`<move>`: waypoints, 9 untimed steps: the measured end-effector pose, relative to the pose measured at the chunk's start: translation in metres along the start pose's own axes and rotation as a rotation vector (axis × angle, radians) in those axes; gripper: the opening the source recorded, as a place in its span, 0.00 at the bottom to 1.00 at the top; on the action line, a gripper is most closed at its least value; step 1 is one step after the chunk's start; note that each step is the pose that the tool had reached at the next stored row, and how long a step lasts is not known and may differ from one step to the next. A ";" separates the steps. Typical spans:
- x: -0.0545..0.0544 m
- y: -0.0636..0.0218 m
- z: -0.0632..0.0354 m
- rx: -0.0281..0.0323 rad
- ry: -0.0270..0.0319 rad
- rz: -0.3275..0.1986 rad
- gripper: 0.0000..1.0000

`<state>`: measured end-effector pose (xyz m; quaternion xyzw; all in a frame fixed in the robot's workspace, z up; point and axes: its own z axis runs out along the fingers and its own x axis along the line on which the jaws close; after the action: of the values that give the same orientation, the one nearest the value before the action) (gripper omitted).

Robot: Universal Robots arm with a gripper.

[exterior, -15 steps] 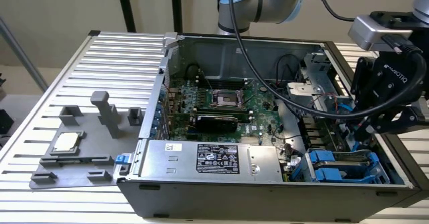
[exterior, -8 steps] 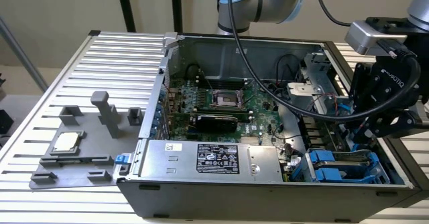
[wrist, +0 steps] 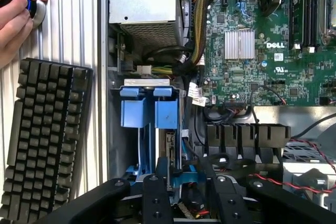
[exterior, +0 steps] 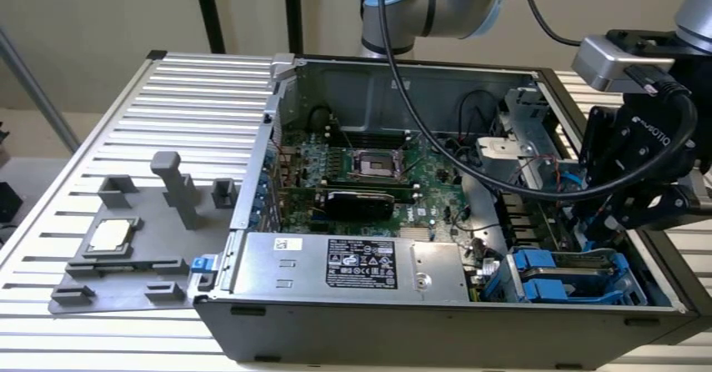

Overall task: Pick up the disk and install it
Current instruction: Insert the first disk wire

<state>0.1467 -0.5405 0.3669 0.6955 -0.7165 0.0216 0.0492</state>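
Once the gripper (wrist: 184, 184) pinches the disk (wrist: 184, 174) edge-on by its blue frame, just over the drive bay (wrist: 147, 111), I'd hold it square to the bay's slot and ease in gently

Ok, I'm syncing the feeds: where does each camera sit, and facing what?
Exterior view: off the arm, above, facing down into the open computer case; arm and tool on the exterior view's right.
Wrist view: on the wrist, facing down past the tool at the blue drive bays.
Both show the motherboard and blue drive bays.
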 end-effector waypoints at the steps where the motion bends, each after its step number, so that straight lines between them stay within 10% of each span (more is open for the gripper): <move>1: 0.000 0.0000 0.0002 0.0000 0.0004 0.000 0.35; 9: -0.001 -0.0002 0.0010 0.0000 0.0012 0.001 0.18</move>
<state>0.1468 -0.5400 0.3659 0.6951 -0.7169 0.0220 0.0496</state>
